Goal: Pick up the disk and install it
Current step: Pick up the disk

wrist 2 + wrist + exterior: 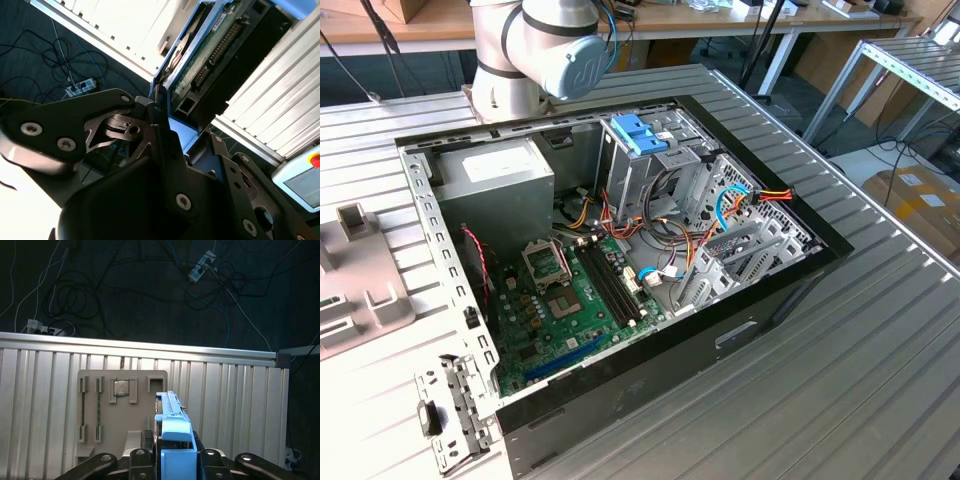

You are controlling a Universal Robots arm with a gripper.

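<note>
The gripper (174, 462) is clenched on the disk (172, 425), which stands edge-on between the black linkages with its blue trim facing the first wrist view. The contact pads themselves are hidden. In the second wrist view the disk's green circuit-board side shows, its far end cut off. Beyond it a grey fixture plate (130, 415) lies on the ribbed aluminium table (230, 405), with tangled floor cables (150, 295) past the edge. In the exterior view the arm joint (545, 40), cropped, stands behind the open computer case (650, 390).
</note>
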